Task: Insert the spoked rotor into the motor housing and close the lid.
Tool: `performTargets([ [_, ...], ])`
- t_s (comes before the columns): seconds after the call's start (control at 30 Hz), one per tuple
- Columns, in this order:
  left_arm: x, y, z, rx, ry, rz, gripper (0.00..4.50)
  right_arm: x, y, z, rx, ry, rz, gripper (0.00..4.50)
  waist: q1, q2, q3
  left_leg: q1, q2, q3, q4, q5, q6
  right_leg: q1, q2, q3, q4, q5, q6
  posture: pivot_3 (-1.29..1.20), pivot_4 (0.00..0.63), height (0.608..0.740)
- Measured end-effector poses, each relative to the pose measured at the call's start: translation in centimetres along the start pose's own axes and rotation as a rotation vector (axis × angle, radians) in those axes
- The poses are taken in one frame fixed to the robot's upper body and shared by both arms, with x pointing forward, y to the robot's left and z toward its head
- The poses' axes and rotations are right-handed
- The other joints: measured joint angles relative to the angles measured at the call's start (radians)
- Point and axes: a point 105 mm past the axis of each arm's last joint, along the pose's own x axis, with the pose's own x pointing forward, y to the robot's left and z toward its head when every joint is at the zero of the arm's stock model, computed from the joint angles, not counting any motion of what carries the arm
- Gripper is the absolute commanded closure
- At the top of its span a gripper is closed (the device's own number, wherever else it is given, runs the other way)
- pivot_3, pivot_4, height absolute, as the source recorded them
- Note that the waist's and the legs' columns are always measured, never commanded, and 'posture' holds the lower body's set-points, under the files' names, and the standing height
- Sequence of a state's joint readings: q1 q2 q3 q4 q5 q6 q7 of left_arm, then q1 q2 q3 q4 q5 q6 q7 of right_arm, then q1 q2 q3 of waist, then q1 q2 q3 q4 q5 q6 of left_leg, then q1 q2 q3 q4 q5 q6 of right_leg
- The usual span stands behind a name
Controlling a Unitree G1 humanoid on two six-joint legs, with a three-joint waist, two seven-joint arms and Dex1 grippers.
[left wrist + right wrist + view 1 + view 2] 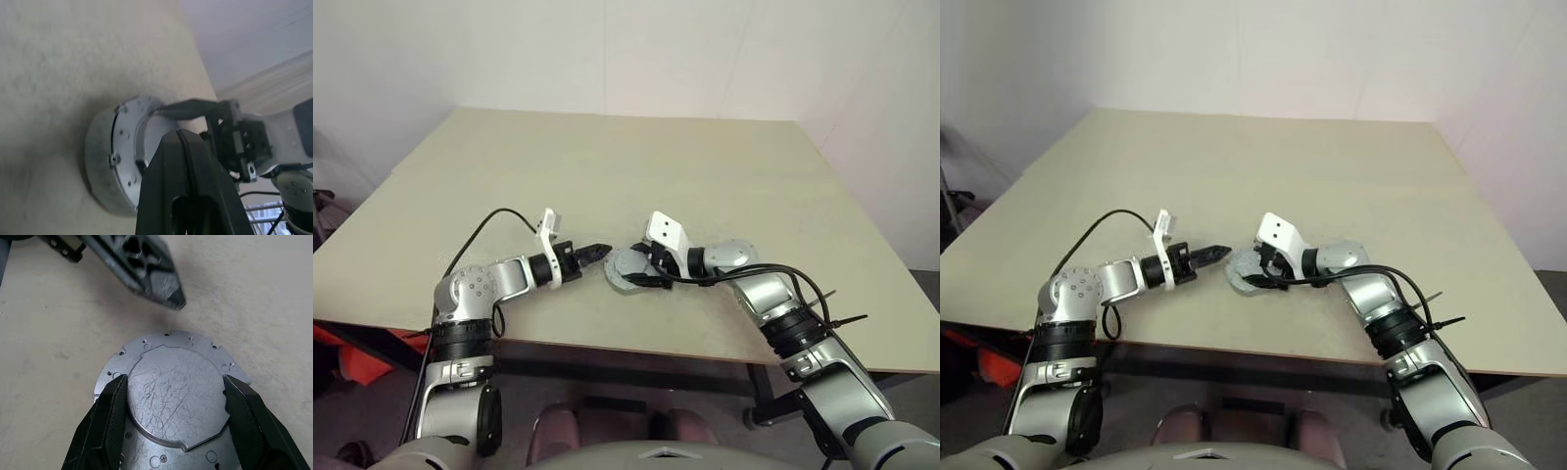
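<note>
Both arms reached inward over the near edge, forearms bent toward each other. The left gripper (598,252) had its two black fingers pressed together into a single point, aimed right and slightly down. The right gripper (173,396) pointed left and downward, its fingers (105,423) spread wide. The two grippers' tips sat close, not touching.

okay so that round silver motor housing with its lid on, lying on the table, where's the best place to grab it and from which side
Grip the motor housing across the raised round boss of its lid, coming down from above. The boss has a stepped edge on opposite sides that fingers can seat against, as the right gripper does now, one finger on each side. The flat flange around it looks too thin to pinch. The left gripper is shut beside it.
</note>
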State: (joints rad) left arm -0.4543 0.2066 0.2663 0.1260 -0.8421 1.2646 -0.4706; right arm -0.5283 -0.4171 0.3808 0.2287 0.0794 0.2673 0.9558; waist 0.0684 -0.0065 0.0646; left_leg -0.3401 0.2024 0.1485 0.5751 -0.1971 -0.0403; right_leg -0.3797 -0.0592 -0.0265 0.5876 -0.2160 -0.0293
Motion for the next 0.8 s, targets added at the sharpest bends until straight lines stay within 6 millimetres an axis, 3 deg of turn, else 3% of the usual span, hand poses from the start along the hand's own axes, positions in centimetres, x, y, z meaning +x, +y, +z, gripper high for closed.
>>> performTargets([
  [0.17, 0.5, 1.7, -1.1, -0.034, 0.043, 0.083, 4.48, 0.0, -0.1, 0.0, 0.001, -0.001, -0.003, 1.56, 0.0, 0.001, 0.0, 0.0, 0.0, 0.0, 0.0, 0.0, 0.0, 0.0, 0.0, 0.0, 0.0, 0.0, 0.0, 0.0, 0.0, 0.74],
  [0.53, 0.9, 1.7, -1.1, -0.04, 0.038, 0.098, 4.48, 0.1, -0.3, -0.2, 0.016, 0.004, -0.021, 1.56, 0.0, 0.004, -0.001, 0.006, -0.001, -0.001, -0.007, 0.0, 0.0, 0.007, -0.005, -0.009, -0.017, 0.0, 0.0, 0.0, 0.0, 0.74],
  [0.67, 0.9, 1.7, -1.2, -0.043, 0.041, 0.097, 4.5, -0.2, -0.7, -0.3, 0.021, 0.007, -0.041, 0.2, 0.0, 0.005, 0.0, 0.006, -0.002, -0.001, -0.007, 0.0, 0.0, 0.006, -0.018, -0.029, -0.02, 0.0, 0.001, 0.0, 0.0, 0.74],
  [0.8, 0.8, 1.7, -1.1, -0.045, 0.038, 0.095, 4.5, -0.8, -0.7, -0.2, 0.018, 0.004, -0.051, 0.06, 0.0, 0.006, 0.0, 0.006, 0.002, -0.001, -0.014, 0.0, 0.0, 0.012, -0.019, -0.038, -0.035, 0.0, 0.001, 0.0, 0.0, 0.74],
])
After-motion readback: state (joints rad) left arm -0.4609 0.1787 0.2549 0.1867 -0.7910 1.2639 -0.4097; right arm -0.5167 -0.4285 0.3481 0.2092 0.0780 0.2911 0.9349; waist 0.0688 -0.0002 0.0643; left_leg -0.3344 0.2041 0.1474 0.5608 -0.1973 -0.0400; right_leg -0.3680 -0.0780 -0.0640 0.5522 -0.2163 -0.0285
